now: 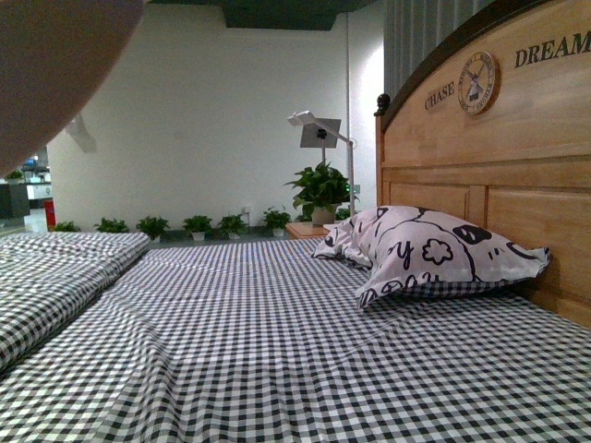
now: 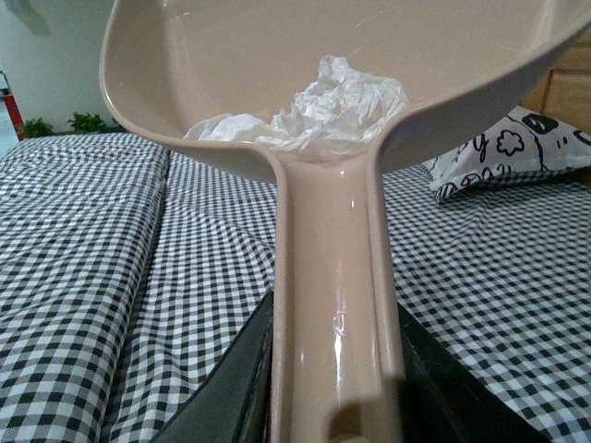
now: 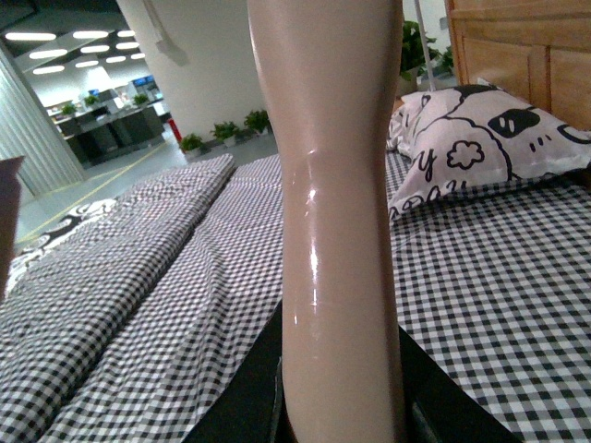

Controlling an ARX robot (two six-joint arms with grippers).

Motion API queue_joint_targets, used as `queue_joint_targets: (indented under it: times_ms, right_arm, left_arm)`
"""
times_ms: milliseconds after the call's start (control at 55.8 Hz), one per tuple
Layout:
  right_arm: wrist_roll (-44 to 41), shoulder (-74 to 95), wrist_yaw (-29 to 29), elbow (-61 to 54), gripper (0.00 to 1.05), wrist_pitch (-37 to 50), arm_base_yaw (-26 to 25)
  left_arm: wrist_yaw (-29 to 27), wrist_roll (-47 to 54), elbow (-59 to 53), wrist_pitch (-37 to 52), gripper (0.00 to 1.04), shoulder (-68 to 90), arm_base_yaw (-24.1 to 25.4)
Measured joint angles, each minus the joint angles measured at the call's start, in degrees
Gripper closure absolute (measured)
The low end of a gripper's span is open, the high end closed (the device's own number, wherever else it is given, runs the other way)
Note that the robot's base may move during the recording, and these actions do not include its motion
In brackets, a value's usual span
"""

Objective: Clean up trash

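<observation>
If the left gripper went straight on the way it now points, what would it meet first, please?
Probably nothing soon: beyond the dustpan it holds, with tissue inside, lies open air above the bed; depth is unclear.

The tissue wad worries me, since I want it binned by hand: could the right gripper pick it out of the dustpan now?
Probably not: the right gripper is shut on a beige handle, and the tissue wad lies in the dustpan on the left side.

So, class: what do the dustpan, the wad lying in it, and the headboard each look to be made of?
Dustpan: likely smooth beige plastic, glossy, with light streaks along its handle.
Wad: thin white tissue paper, by its sharp crumpled creases.
Headboard: light wood with visible grain and panel joints; solid or veneer cannot be told.
</observation>
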Motion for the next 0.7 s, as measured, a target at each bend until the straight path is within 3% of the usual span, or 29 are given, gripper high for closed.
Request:
queue_joint_targets:
  times_ms: [215,699]
  right_arm:
    - [-1.1,0.0,3.2,0.0,0.86,-1.1,-1.0]
    - [-1.7,0.0,3.3,0.0,0.86,-1.1,-1.0]
  left_arm:
    - [-2.1,-0.6,0.0,-2.0,0.77,-2.4,-2.1]
    - [-2.1,-0.8,0.0,-2.1,0.77,-2.4,-2.1]
